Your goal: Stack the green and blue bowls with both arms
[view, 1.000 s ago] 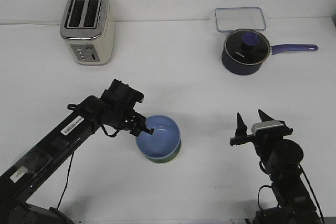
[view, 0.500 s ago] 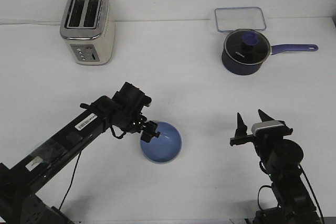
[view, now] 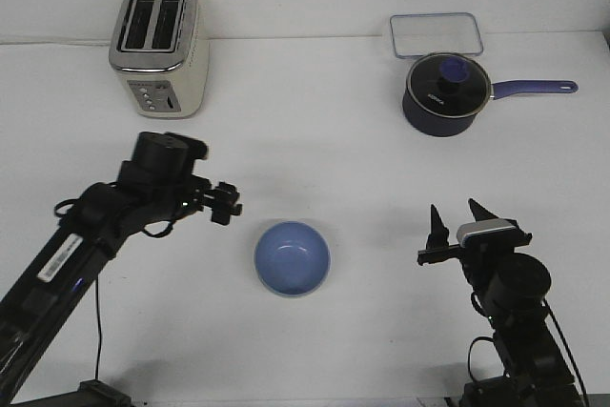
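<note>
The pale blue bowl [view: 292, 257] sits upright on the table in the front view, near the middle. The green bowl is hidden; only the blue one shows from above. My left gripper [view: 229, 203] hangs up and to the left of the bowl, clear of its rim, with its fingers apart and nothing between them. My right gripper [view: 456, 220] stands well to the right of the bowl, pointing up, open and empty.
A cream toaster [view: 157, 49] stands at the back left. A dark navy saucepan [view: 445, 92] with a purple handle sits at the back right, with a clear lidded container [view: 435, 33] behind it.
My left gripper has let go of the blue bowl and pulled back up and to the left. The bowl has settled lower, and the green beneath it no longer shows. The right arm has not moved.
</note>
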`<action>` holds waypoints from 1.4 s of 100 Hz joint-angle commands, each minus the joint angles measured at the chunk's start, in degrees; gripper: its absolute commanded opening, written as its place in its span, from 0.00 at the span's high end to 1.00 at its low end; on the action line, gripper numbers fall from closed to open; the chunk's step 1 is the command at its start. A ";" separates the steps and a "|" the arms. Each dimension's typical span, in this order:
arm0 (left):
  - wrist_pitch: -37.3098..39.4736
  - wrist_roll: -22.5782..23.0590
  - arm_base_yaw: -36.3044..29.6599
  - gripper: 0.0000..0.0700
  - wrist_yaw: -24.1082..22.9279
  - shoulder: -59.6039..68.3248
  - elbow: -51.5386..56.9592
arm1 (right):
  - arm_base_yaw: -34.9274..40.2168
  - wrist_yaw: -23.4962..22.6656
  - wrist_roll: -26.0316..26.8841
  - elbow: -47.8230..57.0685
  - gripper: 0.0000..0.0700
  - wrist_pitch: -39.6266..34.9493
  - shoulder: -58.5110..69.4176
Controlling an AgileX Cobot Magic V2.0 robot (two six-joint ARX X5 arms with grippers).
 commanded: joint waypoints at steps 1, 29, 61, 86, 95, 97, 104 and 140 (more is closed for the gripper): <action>-0.13 2.12 2.23 0.44 -1.53 -2.58 1.18 | 0.20 -0.02 -0.55 0.28 0.33 0.57 0.07; 5.73 2.84 10.49 0.44 -2.08 -15.85 -4.00 | 0.20 -0.02 -0.55 0.28 0.33 0.55 0.07; 30.16 -0.11 11.15 0.44 -4.15 -39.39 -36.30 | 0.20 -0.02 -0.55 0.28 0.33 0.52 0.07; 34.16 -2.38 11.15 0.44 -5.51 -53.00 -50.29 | 0.20 0.00 -0.61 0.28 0.33 0.57 0.07; 33.75 -2.54 11.15 0.44 -6.25 -54.86 -50.51 | 0.20 -0.02 -0.61 0.28 0.33 0.59 0.07; 33.77 -2.54 11.15 0.44 -6.25 -55.15 -50.51 | 0.20 -0.02 -0.61 0.28 0.33 0.59 0.07; 33.88 -2.51 11.15 0.44 -6.23 -55.93 -50.49 | 0.20 0.00 -0.61 0.28 0.33 0.61 0.07; 34.12 -2.56 11.15 0.82 -6.21 -56.72 -50.49 | 0.20 0.02 -0.63 0.28 0.85 0.94 0.07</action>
